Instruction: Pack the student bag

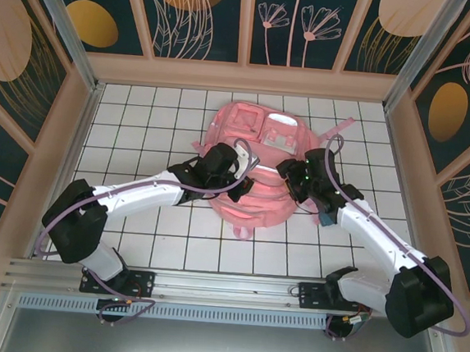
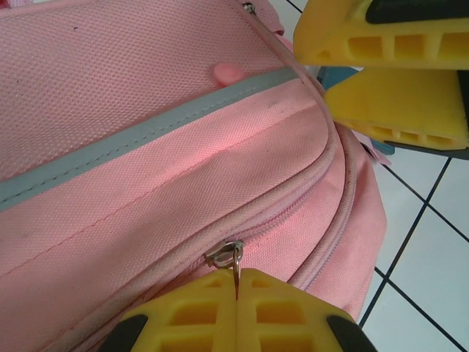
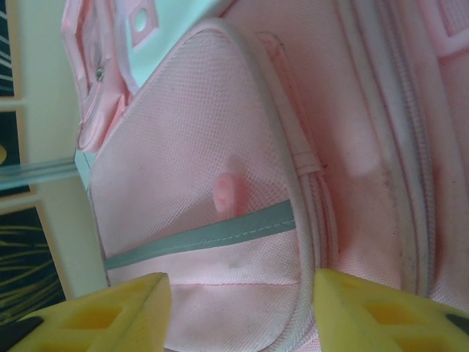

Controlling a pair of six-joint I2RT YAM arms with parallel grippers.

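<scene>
The pink student bag (image 1: 265, 129) lies flat in the middle of the tiled table. My left gripper (image 2: 238, 276) is shut on the metal zipper pull (image 2: 229, 254) of a front pocket, around the bag's middle. A grey reflective strip (image 2: 146, 137) crosses the pocket above that zipper. My right gripper (image 3: 242, 293) stands open just over the front pocket (image 3: 198, 154), one yellow finger on each side of the pocket's piped edge, with nothing held. In the top view the left gripper (image 1: 240, 170) and right gripper (image 1: 291, 177) meet over the bag's near half.
Wooden walls enclose the white tiled table (image 1: 141, 118) on three sides. A small blue-green item (image 1: 327, 220) shows beside the right arm's forearm. In the left wrist view the right gripper's yellow fingers (image 2: 388, 37) sit close at the upper right.
</scene>
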